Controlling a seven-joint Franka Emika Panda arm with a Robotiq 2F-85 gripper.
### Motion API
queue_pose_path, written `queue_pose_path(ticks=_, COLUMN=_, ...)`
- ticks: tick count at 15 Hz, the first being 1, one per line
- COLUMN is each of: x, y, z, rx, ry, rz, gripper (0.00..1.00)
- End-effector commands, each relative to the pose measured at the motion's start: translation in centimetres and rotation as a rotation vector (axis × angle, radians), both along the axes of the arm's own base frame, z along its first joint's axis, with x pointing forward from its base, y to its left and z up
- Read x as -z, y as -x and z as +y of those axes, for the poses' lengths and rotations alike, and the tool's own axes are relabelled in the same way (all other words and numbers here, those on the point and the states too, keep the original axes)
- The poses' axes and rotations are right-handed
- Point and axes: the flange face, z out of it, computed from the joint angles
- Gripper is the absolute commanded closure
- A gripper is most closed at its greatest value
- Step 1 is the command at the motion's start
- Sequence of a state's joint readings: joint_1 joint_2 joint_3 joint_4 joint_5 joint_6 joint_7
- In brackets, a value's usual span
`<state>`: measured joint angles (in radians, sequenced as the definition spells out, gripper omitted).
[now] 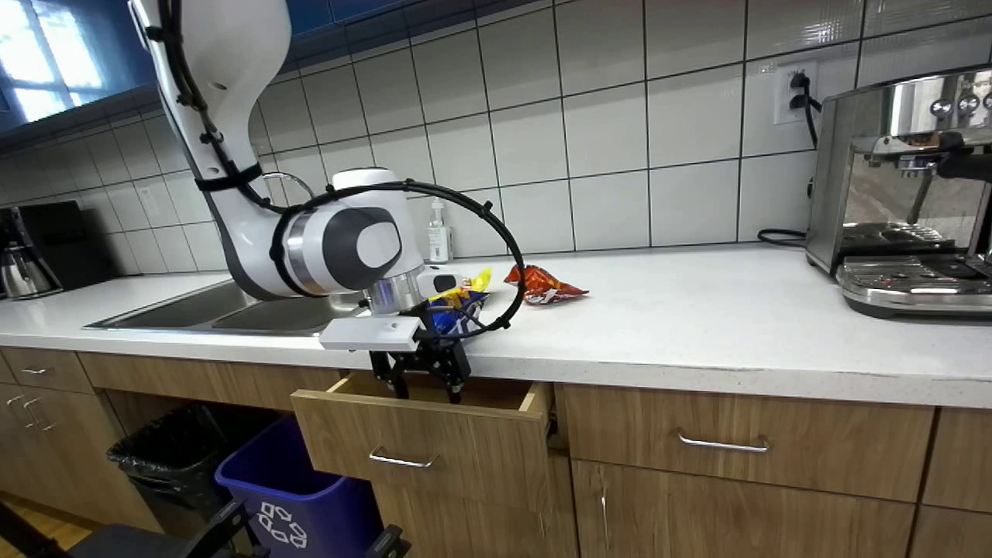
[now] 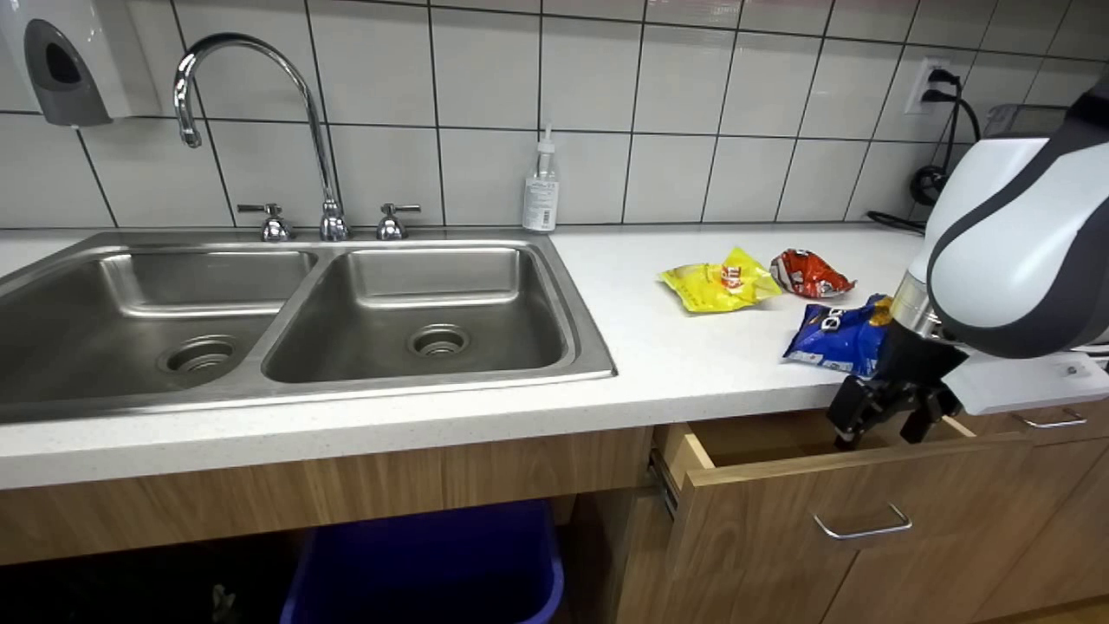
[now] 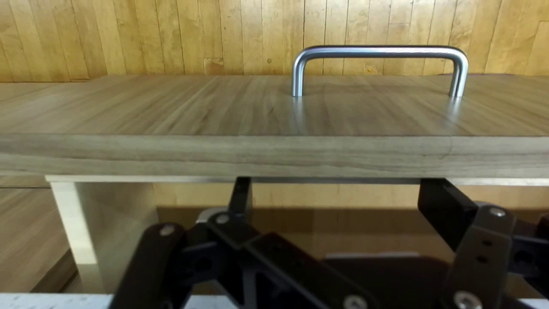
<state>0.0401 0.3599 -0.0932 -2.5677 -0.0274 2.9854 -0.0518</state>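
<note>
- Black two-finger gripper, nearest the wrist camera: its fingers stand wide apart, with nothing held between them.
- Wood-grain drawer with a pale wooden box: open beneath the counter, the fingertips dipping in just behind its front panel; I cannot tell whether they touch it.
- Curved silver metal handle: on the panel's outer face.
- White speckled countertop: directly above the drawer.
- Shiny blue snack bag: on the countertop near the gripper, with crumpled yellow and red bags beyond.
- Double-basin stainless-steel sink: beside the bags.
- Blue plastic recycling bin: below, next to the drawer.
</note>
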Motion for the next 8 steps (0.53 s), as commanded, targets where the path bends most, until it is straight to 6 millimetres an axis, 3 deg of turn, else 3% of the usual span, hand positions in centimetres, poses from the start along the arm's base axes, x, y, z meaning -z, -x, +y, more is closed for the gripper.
queue_pose_path(ticks=1, x=0.3, y=-0.1, z=-0.2, rx=0.016, ry=0.010, rz=-0.005, gripper=0.00)
queue_pose_path(ticks=8, x=0.3, y=1.4, z=-0.2, rx=0.025, ry=0.007, rz=0.013, gripper=0.00)
